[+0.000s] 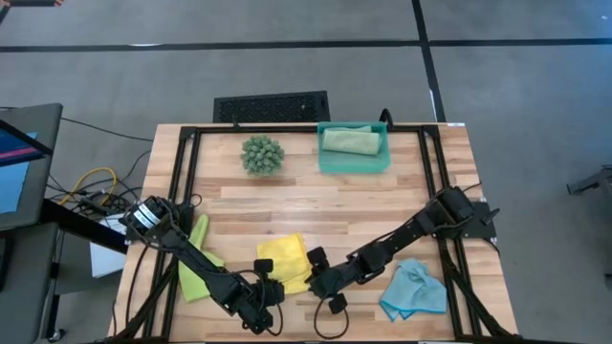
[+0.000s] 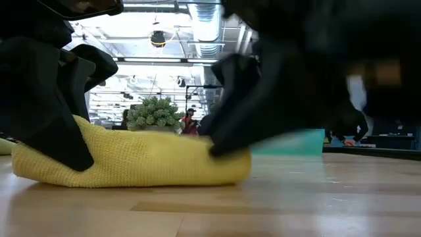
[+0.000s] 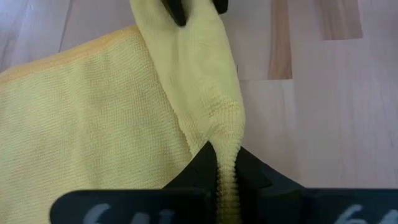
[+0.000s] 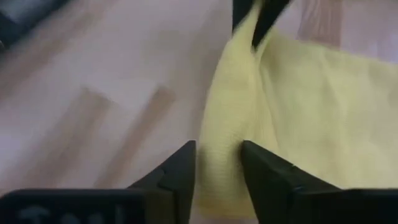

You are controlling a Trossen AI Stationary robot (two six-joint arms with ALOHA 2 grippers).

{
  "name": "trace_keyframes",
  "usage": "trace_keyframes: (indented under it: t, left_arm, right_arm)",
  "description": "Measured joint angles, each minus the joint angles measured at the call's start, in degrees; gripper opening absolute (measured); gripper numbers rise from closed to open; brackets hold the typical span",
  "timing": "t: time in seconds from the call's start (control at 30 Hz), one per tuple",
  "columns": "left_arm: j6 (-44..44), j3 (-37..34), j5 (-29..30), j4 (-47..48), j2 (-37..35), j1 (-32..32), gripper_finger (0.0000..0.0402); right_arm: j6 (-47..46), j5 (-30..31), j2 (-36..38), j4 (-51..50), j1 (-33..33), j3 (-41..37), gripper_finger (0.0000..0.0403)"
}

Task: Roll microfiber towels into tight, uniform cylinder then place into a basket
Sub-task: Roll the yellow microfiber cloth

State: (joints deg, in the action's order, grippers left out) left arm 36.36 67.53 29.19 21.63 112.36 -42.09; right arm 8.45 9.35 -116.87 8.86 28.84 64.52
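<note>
The yellow towel (image 1: pixel 283 258) lies near the table's front edge, its near edge gathered into a raised ridge (image 2: pixel 131 161). My left gripper (image 1: pixel 271 289) is shut on the ridge's left end. My right gripper (image 1: pixel 316 276) has the ridge's right end between its fingers. A lime green towel (image 1: pixel 196 266) lies flat at the left and a light blue towel (image 1: pixel 413 290) crumpled at the right. The teal basket (image 1: pixel 325 162) at the far side holds a rolled sage green towel (image 1: pixel 349 140). My left gripper pinches the yellow towel's gathered near edge (image 3: pixel 227 163) between its two fingers, as a thin fold. The fingers slant down from the table's left. The cloth beyond the fold rests on the table. My right gripper has the other end of that ridge (image 4: pixel 219 163) between its two fingers, and the thick fold fills the gap. The fingers slant down from the table's right and lie across the ridge. The towel rests on the table.
A spiky green plant ball (image 1: pixel 262 154) stands left of the basket. A black slotted grille (image 1: pixel 272 106) lies beyond the table's far edge. Bare wood lies between the yellow towel and the basket. Black frame rails (image 1: pixel 187 182) run along both sides.
</note>
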Motion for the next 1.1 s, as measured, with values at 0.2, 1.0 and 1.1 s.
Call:
trace_keyframes:
  t: [0.2, 1.0, 1.1]
  left_arm:
    - [0.65, 0.0, -0.28, 0.64, 0.0, -0.29, 0.0009]
    - [2.34, -0.02, 2.2, 3.37, -3.32, -3.4, 0.0179]
    - [1.74, -0.02, 3.97, 3.45, -3.32, -3.61, 0.0177]
  right_arm:
    - [2.63, 1.26, -1.67, -0.57, 0.02, 1.27, 0.0086]
    - [-14.99, -10.88, -1.58, -4.54, -7.61, 4.98, 0.0015]
    - [-15.56, -11.02, -1.56, -4.91, -8.22, 4.98, 0.0024]
